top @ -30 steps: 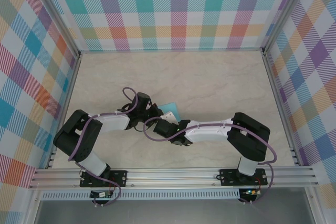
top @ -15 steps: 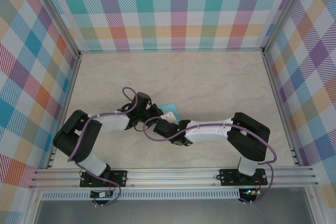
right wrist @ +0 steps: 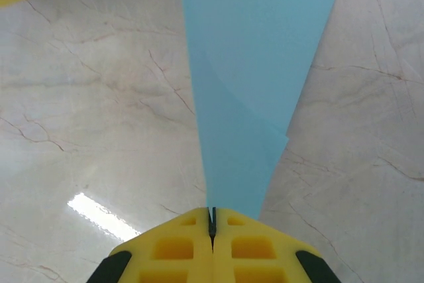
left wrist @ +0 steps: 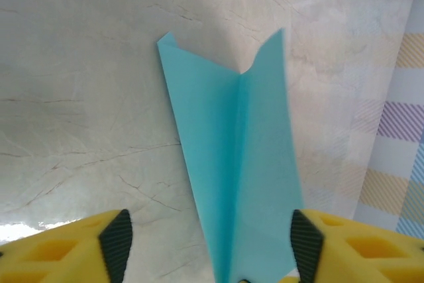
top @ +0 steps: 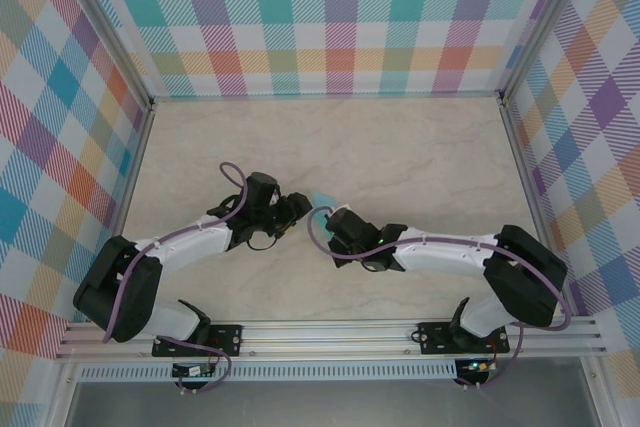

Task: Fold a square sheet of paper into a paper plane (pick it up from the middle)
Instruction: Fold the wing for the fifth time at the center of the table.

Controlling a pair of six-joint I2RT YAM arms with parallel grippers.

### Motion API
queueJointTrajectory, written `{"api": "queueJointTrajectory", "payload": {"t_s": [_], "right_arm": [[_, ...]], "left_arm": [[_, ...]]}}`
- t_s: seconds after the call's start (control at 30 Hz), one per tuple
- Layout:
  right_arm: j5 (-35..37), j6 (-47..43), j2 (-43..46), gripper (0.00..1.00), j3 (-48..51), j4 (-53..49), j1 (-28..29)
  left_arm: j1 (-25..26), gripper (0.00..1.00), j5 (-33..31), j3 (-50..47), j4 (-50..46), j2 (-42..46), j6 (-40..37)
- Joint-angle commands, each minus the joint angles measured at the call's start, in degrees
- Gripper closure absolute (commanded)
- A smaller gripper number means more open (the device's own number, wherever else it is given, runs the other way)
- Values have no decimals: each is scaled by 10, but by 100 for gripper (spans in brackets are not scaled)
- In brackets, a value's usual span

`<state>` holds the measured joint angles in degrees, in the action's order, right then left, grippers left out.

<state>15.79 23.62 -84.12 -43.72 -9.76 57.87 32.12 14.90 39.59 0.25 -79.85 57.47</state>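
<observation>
- Right gripper [right wrist: 212, 220] has its fingers pressed together, pinching the plane [right wrist: 255, 84] by its narrow end.
- The plane's long axis runs straight ahead from those tips and widens with distance.
- Left gripper [left wrist: 211, 238] is spread wide, and the plane lies between its fingers with the centre crease pointing dead ahead.
- I can't tell if its right finger touches the paper's edge.
- The right arm carries it alone, so I'd say the next move hangs on that pinch.
</observation>
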Motion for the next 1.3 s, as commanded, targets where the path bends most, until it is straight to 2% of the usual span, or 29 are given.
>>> {"api": "queueJointTrajectory", "payload": {"t_s": [0.0, 0.3, 0.57, 0.77, 1.0, 1.27], "right_arm": [[-77, -23, 13, 97, 22, 50, -14], [-150, -4, 5, 97, 53, 98, -42], [-290, 16, 15, 97, 93, 171, -103], [-356, 31, 13, 97, 118, 208, -136], [-411, 56, -1, 96, 140, 248, -164], [-438, 84, -38, 96, 152, 281, -181]], "left_arm": [[-3, 29, -3, 11, -17, -4, -3], [-3, 24, 8, 11, 2, -6, 7], [-3, 23, 0, -10, -4, 23, 8], [-3, 23, -3, -18, -10, 30, 7], [-3, 23, -2, -20, -9, 29, 8], [-3, 23, 0, -26, -11, 30, 8]]}}
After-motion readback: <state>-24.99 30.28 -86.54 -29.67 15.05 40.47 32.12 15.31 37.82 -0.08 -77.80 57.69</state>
